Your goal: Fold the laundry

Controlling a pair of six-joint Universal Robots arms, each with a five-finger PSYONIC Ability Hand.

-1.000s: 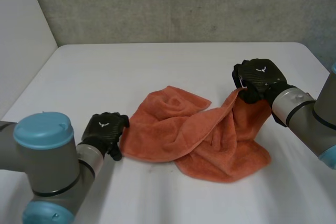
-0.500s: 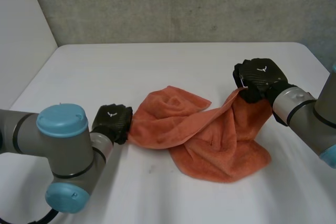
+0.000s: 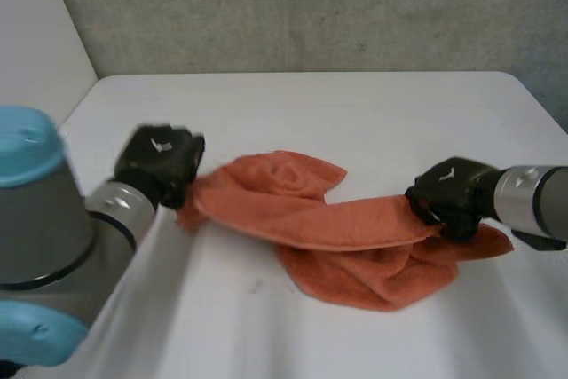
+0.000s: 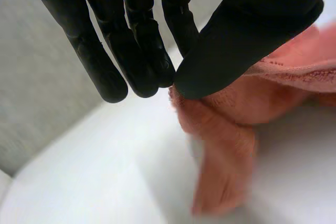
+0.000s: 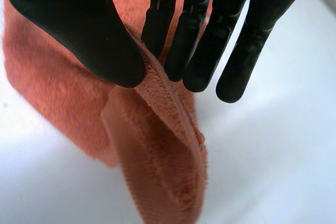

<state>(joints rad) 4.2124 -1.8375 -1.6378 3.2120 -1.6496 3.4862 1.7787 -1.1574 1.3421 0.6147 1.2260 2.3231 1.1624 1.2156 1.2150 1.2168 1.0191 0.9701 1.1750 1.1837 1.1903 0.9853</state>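
An orange towel point(image 3: 337, 237) lies crumpled across the middle of the white table point(image 3: 293, 104), with one edge drawn into a taut band between my hands. My left hand point(image 3: 160, 161) is raised off the table at the towel's left end. In the left wrist view its thumb point(image 4: 236, 51) and fingers point(image 4: 147, 61) pinch a corner of the towel point(image 4: 226, 129), which hangs below them. My right hand point(image 3: 448, 197) is low at the towel's right end. Its thumb point(image 5: 89, 40) and fingers point(image 5: 184, 40) pinch the towel's hemmed edge point(image 5: 163, 145).
A grey wall point(image 3: 311, 6) runs behind the table's far edge. The table's left edge point(image 3: 53, 144) is close to my left hand. Bare tabletop lies in front of the towel and beyond it.
My left hand closed on the towel's left corner and lifted it straight up. My right hand came down and to the right with its edge, pulling the towel out long.
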